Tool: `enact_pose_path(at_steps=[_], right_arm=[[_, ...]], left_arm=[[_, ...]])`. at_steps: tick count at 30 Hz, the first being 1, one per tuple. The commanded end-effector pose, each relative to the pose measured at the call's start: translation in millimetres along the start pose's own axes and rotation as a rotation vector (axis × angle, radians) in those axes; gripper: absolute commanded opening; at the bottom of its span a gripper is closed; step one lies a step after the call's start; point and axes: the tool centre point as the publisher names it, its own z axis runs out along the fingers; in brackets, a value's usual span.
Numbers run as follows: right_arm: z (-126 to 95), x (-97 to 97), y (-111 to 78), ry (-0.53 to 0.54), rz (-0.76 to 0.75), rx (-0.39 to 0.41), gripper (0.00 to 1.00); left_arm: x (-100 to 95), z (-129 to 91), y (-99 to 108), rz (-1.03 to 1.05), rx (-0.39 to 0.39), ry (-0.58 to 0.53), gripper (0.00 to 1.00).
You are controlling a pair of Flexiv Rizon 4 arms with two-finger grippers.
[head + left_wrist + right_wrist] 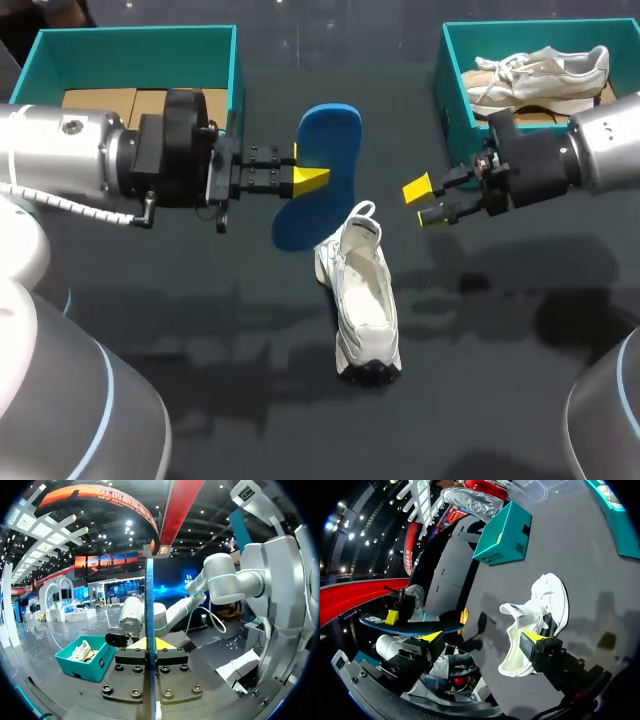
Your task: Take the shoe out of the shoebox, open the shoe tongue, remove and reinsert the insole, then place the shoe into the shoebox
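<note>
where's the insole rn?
Head view, just left of centre: the blue insole is held in the left gripper, next to the white shoe.

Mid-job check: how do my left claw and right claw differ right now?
The left claw is shut on the blue insole and holds it off the table; the right claw is open and holds nothing. The left claw comes in from the left side, the right claw from the right, with the white shoe lying on the table between and below them. Both have yellow tips and hang above the table.
</note>
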Motion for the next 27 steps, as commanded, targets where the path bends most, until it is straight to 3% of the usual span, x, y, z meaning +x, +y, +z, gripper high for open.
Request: enact_pose_path(at_steps=[1, 7, 20, 27], right_arm=[[0, -5.4, 4.8, 0.02, 0.0, 0.011, 1.0], [0, -5.4, 4.8, 0.02, 0.0, 0.011, 1.0], [-8, 16.0, 24.4, 0.15, 0.005, -0.014, 1.0], [-5, 23.8, 30.9, 0.224, 0.02, -0.021, 1.0]], left_arm=[[-8.3, 6, 4, 0.411, -0.033, 0.058, 0.0], [-7.9, 7, 4, 0.465, -0.028, 0.067, 0.0], [-34.1, 14, 45, 0.776, 0.003, 0.0, 0.0], [-38.5, 20, 58, 0.983, 0.028, -0.039, 0.0]])
